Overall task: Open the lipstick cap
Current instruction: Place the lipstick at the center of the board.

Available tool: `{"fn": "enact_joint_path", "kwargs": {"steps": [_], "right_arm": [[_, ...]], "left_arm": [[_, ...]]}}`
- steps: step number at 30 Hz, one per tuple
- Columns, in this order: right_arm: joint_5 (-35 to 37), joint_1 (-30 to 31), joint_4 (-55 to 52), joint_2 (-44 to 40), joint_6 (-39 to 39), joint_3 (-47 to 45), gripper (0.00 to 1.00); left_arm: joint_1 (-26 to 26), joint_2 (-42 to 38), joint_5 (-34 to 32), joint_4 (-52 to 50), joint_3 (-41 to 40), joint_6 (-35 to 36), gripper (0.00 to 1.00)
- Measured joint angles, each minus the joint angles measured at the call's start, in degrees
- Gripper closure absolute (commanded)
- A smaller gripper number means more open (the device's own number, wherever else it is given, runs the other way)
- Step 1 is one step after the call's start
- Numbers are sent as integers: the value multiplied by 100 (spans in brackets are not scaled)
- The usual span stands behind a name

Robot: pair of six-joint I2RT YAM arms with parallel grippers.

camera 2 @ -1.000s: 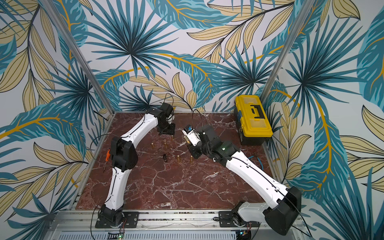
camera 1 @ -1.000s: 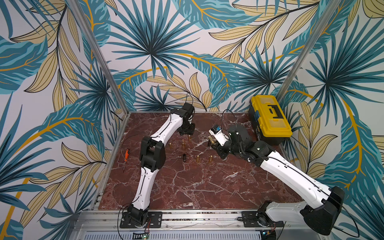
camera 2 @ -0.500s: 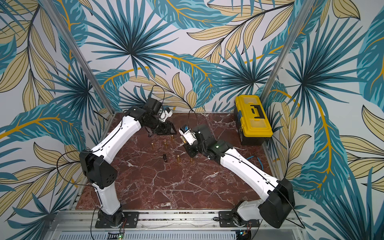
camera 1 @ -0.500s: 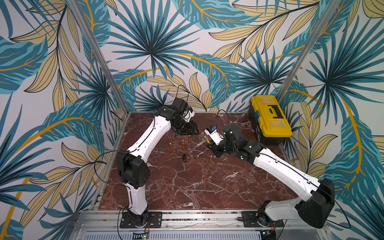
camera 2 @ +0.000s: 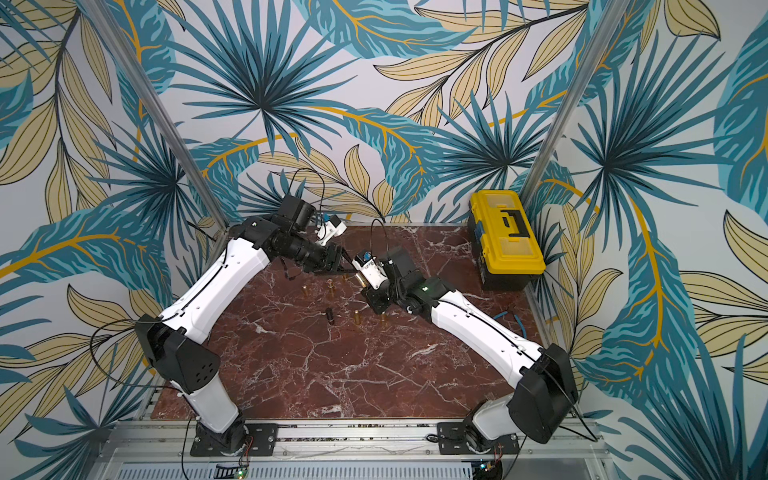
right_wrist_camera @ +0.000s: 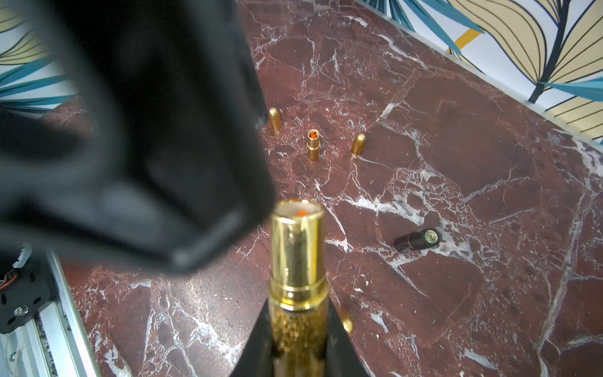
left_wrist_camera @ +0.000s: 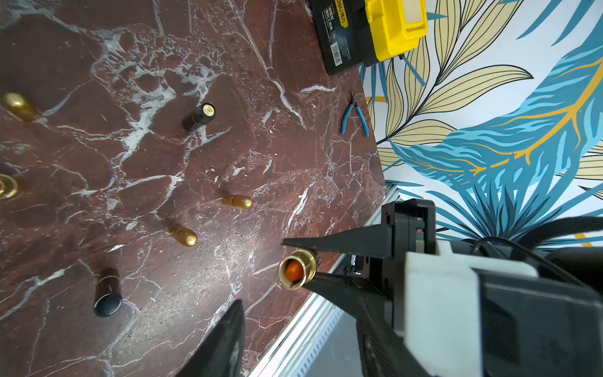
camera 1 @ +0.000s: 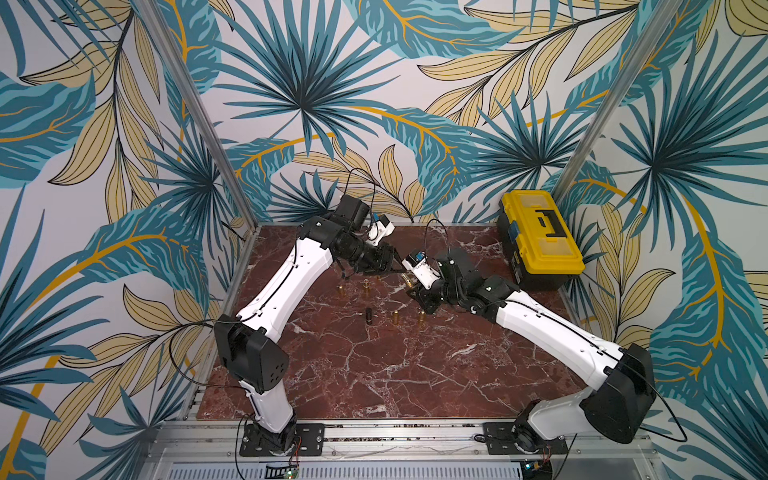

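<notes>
My right gripper is shut on the glittery base of a gold lipstick. The tube's end is bare and open, with the orange stick showing inside it. The lipstick is held above the back of the marble table. My left gripper hangs right beside that open end, a blurred black mass in the right wrist view. It is open: one finger shows with nothing against it. Gold bullet-shaped caps stand loose on the table.
A second uncapped gold lipstick stands on the table between two gold caps. Two black lipsticks stand upright. A yellow toolbox fills the back right corner, with blue-handled pliers in front of it.
My left arm has swung from the back of the table over to the right gripper's lipstick. The right gripper has shifted slightly left, still holding the lipstick.
</notes>
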Motion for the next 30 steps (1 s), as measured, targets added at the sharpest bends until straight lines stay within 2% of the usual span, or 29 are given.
{"fn": "enact_joint_path", "kwargs": {"steps": [15,30], "right_arm": [[-15,4,101,243,7,136,94],[160,2,101,245,133,146,94]], "left_arm": [[-151,7,28,-37,-219,22,51],[-142,339,-90,-219,127,74,53]]}}
